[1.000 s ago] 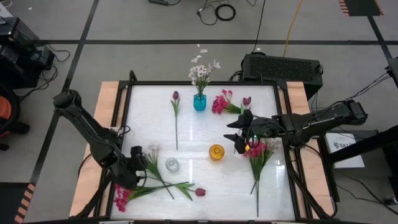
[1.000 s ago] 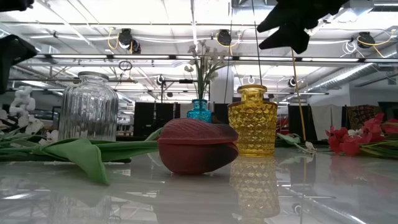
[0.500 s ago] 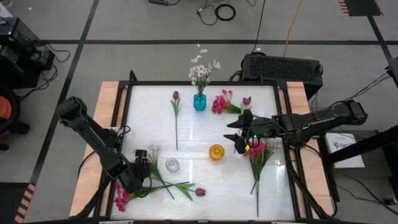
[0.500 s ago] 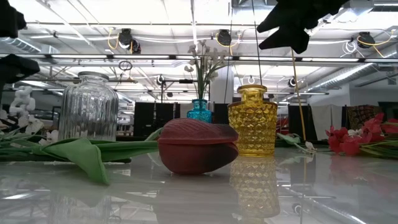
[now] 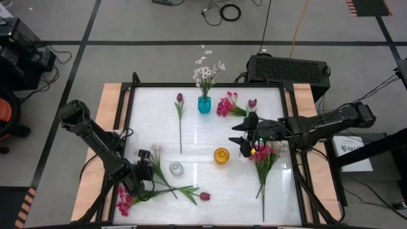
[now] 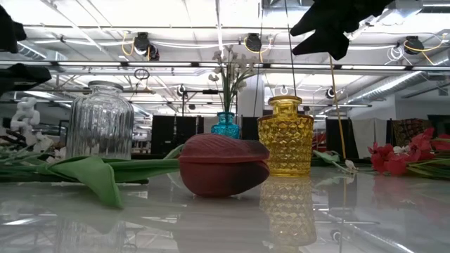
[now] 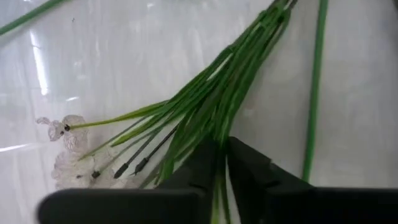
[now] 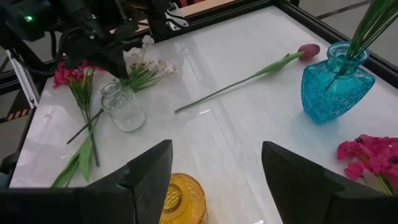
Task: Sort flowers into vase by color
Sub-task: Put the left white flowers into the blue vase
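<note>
A spray of small white-pink blossoms (image 5: 156, 152) lies on the table's near left, beside the clear vase (image 5: 176, 168). My left gripper (image 5: 145, 168) is down on it, shut on its green stalks. My right gripper (image 5: 244, 144) hangs open above the table, right of the yellow vase (image 5: 221, 155), with nothing between its fingers. The blue vase (image 5: 204, 105) at the far middle holds white flowers. A magenta cluster (image 5: 124, 202) and a maroon tulip (image 5: 204, 196) lie at the near left. Another magenta cluster (image 5: 264, 156) lies below my right gripper. My left gripper pinches the spray's bundle of thin green stalks (image 7: 214, 127) between its two fingers, where they fan out toward the blossoms (image 7: 64, 144). The fingers come down steeply from above and lie roughly along the stalks. The spray lies on the table.
A maroon tulip (image 5: 180, 99) with a long stem lies at the far left of the blue vase. A magenta cluster (image 5: 224, 105) and another tulip (image 5: 252, 103) lie to its right. The yellow vase stands near the table's middle (image 5: 197, 137).
My left gripper has come down onto the white-pink spray, rolling as it sank, and its fingers have shut on the stalks. The spray has stayed on the table.
</note>
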{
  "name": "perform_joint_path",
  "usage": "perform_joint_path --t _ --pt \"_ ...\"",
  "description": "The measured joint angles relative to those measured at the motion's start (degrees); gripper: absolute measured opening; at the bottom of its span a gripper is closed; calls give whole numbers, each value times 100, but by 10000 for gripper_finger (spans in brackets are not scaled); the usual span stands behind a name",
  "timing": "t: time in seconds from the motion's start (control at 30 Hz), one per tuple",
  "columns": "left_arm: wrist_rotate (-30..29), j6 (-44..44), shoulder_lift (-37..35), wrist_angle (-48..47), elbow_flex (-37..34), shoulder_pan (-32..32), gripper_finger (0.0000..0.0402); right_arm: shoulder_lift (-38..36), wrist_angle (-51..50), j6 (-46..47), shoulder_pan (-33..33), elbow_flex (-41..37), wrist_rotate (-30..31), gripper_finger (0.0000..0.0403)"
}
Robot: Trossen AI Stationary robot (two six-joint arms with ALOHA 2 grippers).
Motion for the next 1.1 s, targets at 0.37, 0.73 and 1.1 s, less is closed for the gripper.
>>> perform_joint_path --t 0.37,0.73,1.1 --pt "467 30 -165 -955 516 2 10 0 223 -3 -1 0 0 239" --pt "473 145 -167 -2722 1899 2 10 0 241 100 -1 0 0 239" --pt "-65 830 -165 -4000 3478 25 10 436 1226 -48 -2 4 2 239"
